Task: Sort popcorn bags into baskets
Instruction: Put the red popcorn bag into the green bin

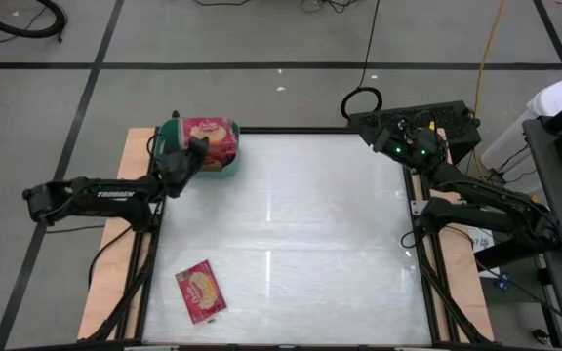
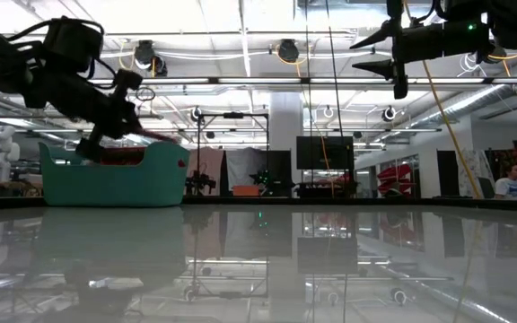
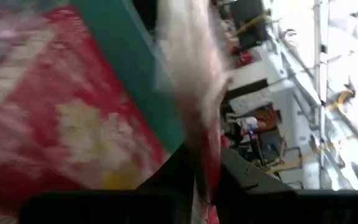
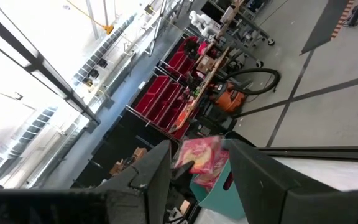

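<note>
Fingers of the left gripper [image 1: 195,148] are standing nearly together, pinching the edge of a red popcorn bag [image 1: 213,136] right over the teal basket [image 1: 224,171]. In the left wrist view the thin packet edge is running between the dark fingers [image 3: 166,177], so I judge the hold is only just beginning to slacken, not let go. The basket is not heaped past its rim, and this one is still held over it. The drop step is in hand: the next move calls for spreading the fingers fully and lifting clear without dragging the bag back out. One more popcorn bag [image 1: 200,292] is lying flat on the table, well away from the basket toward the near edge (that looks like the next pick). The right gripper [image 2: 393,56] is waiting high on the far side of the table from the basket, fingers about half apart, holding nothing.
</note>
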`<state>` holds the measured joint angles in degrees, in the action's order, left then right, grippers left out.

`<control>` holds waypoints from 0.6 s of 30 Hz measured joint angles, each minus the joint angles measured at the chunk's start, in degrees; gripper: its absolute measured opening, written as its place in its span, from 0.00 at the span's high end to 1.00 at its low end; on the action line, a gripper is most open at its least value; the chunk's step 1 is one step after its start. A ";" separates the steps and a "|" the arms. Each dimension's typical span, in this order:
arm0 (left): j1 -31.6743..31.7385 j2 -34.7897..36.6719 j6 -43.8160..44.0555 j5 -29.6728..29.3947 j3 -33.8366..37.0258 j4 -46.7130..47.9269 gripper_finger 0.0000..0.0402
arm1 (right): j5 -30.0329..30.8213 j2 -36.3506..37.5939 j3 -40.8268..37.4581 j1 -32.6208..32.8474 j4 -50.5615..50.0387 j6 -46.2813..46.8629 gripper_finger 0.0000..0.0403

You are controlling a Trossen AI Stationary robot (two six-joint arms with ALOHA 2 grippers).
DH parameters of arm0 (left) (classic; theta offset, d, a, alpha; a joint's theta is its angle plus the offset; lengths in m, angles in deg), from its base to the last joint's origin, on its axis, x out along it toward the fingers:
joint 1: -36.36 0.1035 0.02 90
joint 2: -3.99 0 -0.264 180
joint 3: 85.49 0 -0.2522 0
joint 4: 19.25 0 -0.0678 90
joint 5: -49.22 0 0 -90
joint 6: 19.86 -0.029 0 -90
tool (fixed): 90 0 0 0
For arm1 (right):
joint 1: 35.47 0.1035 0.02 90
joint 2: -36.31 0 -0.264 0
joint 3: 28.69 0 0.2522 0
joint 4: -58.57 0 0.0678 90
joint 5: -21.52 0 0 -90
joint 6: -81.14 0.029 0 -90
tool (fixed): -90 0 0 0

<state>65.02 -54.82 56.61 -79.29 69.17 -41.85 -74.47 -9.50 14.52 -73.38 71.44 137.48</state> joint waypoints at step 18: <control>0.15 0.42 5.76 1.06 0.00 -10.27 0.39 | 0.25 0.00 0.00 0.00 0.04 1.06 0.61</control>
<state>65.17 -54.40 62.38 -78.24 69.17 -52.11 -74.22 -9.50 14.52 -73.38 71.48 138.54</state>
